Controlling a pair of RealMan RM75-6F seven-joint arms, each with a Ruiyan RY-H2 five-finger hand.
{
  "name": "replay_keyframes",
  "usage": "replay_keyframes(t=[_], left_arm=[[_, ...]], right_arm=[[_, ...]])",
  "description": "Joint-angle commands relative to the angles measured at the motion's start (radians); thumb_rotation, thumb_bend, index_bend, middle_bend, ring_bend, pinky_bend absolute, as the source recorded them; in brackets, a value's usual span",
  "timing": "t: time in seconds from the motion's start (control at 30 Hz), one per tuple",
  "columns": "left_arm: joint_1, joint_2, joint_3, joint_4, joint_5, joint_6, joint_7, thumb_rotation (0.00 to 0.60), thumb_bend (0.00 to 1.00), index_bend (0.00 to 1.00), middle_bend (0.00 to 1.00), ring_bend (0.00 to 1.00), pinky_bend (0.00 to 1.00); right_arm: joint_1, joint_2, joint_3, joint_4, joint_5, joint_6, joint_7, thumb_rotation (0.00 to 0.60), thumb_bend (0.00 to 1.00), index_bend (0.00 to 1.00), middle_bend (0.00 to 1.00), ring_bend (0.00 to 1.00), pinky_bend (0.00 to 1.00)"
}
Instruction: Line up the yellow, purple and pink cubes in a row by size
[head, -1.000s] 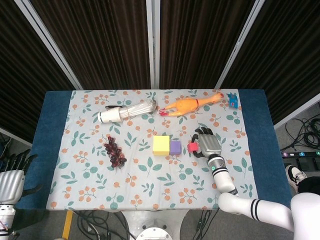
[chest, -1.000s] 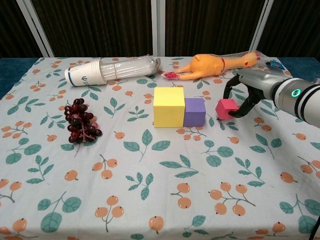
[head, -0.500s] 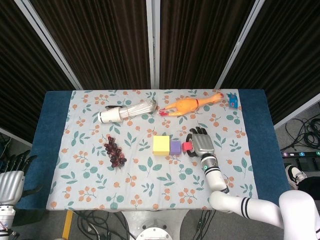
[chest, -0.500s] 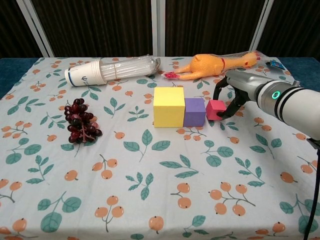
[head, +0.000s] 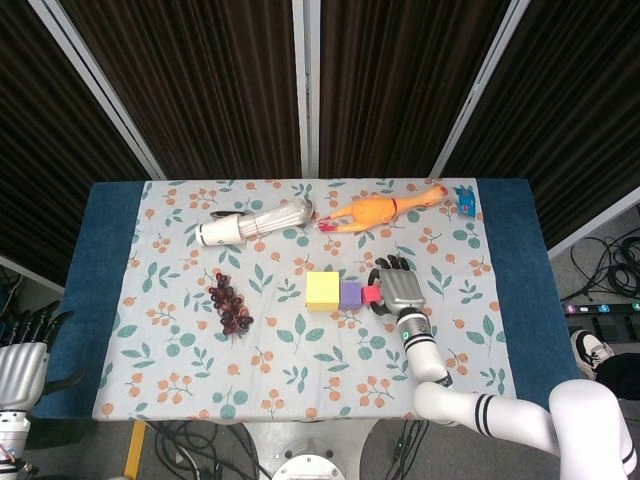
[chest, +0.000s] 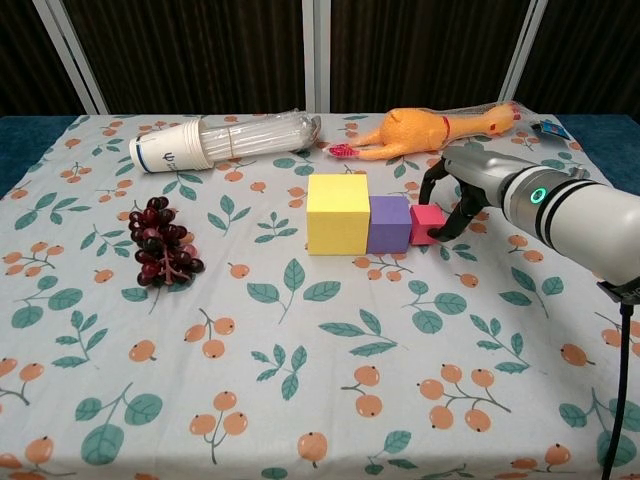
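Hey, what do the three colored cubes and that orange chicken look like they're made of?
The yellow cube, purple cube and pink cube look like matte foam: flat color, no shine, though painted wood is possible. The rubber chicken looks like soft rubber or vinyl, smooth with a slight sheen.

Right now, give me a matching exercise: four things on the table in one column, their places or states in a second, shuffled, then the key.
Things:
1. yellow cube
2. pink cube
3. grapes
4. stack of cups

Places or states:
A. lying on its side at the far edge, beside the rubber chicken
B. alone, left of the cubes
C. between the purple cube and the right hand
D. left end of the row

Pairs: 1-D, 2-C, 3-B, 4-A
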Motion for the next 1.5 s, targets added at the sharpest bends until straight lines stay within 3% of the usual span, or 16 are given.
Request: replay_keyframes(t=[0.03,0.33,0.53,0.77,1.03,1.5], left_arm=[[0.000,0.000,0.000,0.000,0.000,0.000,-0.001,0.600,0.16,0.23,0.16,0.10,0.05],[0.002,-0.002,0.001,0.004,0.003,0.005,-0.002,0.600,0.16,0.23,0.16,0.10,0.05],[0.003,0.000,0.000,0.000,0.003,0.006,-0.002,0.600,0.16,0.23,0.16,0.10,0.05],[0.000,0.001,0.001,-0.003,0.004,0.001,0.005,0.600,0.16,0.23,0.16,0.10,0.05],[0.001,0.009,0.001,-0.020,0.000,0.000,0.021,0.600,0.16,0.23,0.16,0.10,0.05],[-0.001,0.011,0.000,-0.020,-0.003,-0.005,0.020,0.600,0.16,0.23,0.16,0.10,0.05]], right_arm=[[0.001,-0.004,-0.002,0.003,0.000,0.001,-0.004,0.600,0.29,0.43,0.12,0.00,0.00],[-0.006,0.003,-0.005,-0.011,-0.001,0.010,-0.009,0.600,0.23,0.27,0.10,0.00,0.00],[-0.026,0.058,-0.004,-0.072,-0.019,0.013,0.010,0.600,0.21,0.18,0.09,0.00,0.00],[-0.039,0.129,0.011,-0.075,-0.006,0.004,0.031,0.600,0.20,0.17,0.09,0.00,0.00],[-0.001,0.064,0.021,0.050,0.025,-0.051,0.033,0.600,0.06,0.17,0.08,0.00,0.00],[0.022,0.001,0.025,0.119,0.017,-0.080,0.052,0.600,0.04,0.17,0.08,0.00,0.00]])
